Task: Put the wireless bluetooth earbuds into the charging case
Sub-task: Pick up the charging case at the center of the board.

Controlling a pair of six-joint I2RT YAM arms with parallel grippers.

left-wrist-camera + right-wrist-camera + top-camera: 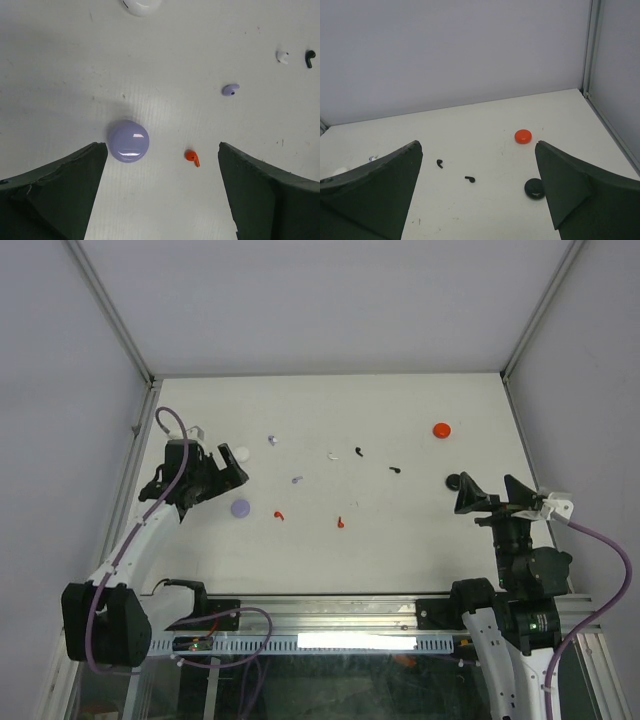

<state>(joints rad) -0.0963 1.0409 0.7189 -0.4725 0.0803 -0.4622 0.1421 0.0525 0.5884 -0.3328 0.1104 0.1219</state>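
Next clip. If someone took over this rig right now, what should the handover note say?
Left gripper: open, empty, above the table by the lilac case and a red earbud.
Right gripper: open, empty, near the black case.
Loose mid-table: lilac earbud, white earbud, black earbud, plus others.
The white case sits far left and the red case far right.
Done: nothing. No earbud is in a case, and the cases look shut.
Left: open the cases and seat every earbud.
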